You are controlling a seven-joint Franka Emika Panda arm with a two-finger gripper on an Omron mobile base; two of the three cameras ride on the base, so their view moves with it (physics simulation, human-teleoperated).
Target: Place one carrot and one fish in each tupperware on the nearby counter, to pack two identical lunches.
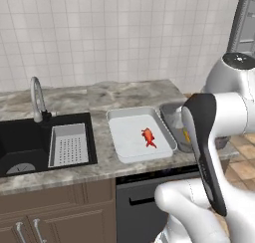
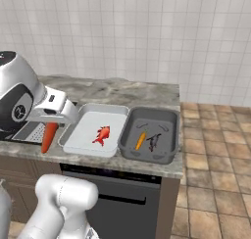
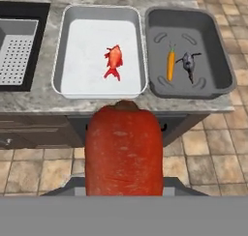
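Your white arm's two-finger gripper (image 2: 50,121) is clamped on a red-orange tapered carrot (image 2: 48,136), which hangs in front of the near counter edge, just left of the pale grey-white rectangular tupperware (image 3: 63,51). You can see a bright red fish (image 3: 113,61) lying near the middle of that tray. Touching its right side, the dark grey tupperware (image 3: 213,41) holds a small orange carrot (image 3: 171,65) with a blackish fish (image 3: 188,64) just beside it. The white perforated sink basket (image 1: 69,145) sits in the black sink to the left.

Red fish (image 3: 113,61) in pale tupperware (image 3: 63,51); orange carrot (image 3: 170,65) in dark one (image 3: 220,61).
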